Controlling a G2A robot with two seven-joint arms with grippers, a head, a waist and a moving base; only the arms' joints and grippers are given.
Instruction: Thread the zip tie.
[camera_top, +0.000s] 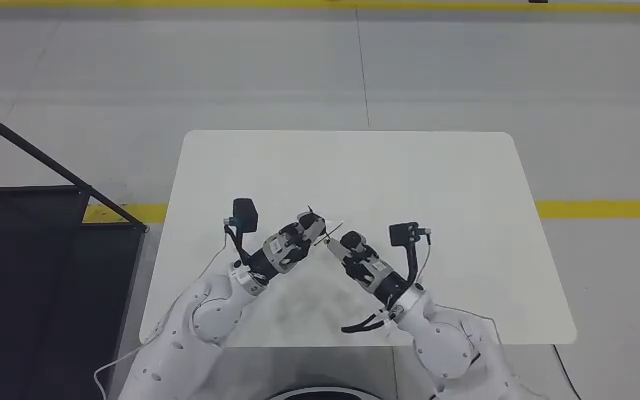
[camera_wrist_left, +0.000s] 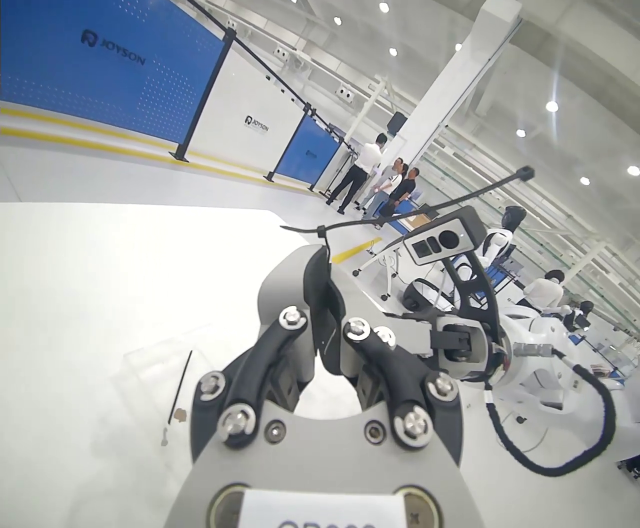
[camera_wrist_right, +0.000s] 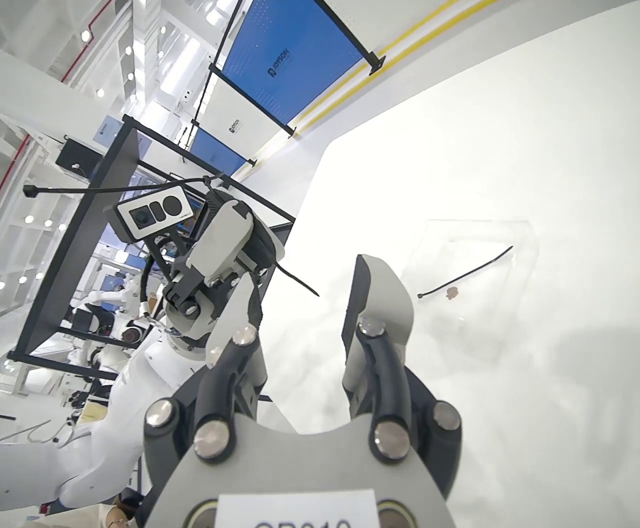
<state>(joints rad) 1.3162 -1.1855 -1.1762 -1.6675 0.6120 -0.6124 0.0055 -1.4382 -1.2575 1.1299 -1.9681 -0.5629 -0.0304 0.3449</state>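
Left gripper (camera_wrist_left: 322, 267) closed tight on a zip tie (camera_wrist_left: 322, 231) above the near edge of the worktop (camera_top: 450, 180); right gripper (camera_wrist_right: 312, 295) half open, empty.

Table (camera_top: 420, 180): both grippers sit above its near half, about mid-width. Left gripper (camera_top: 308, 226) is left of right gripper (camera_top: 347, 243), tips near but apart. Held zip tie (camera_wrist_left: 320, 231) stands between the left gripper's fingers, head above the tips. Second zip tie (camera_wrist_left: 525, 173) passes crosswise through that head. Loose zip tie (camera_wrist_right: 466, 271) lies flat on clear sheet (camera_wrist_right: 480, 315) on the surface, crumb (camera_wrist_right: 452, 292) just beside it.
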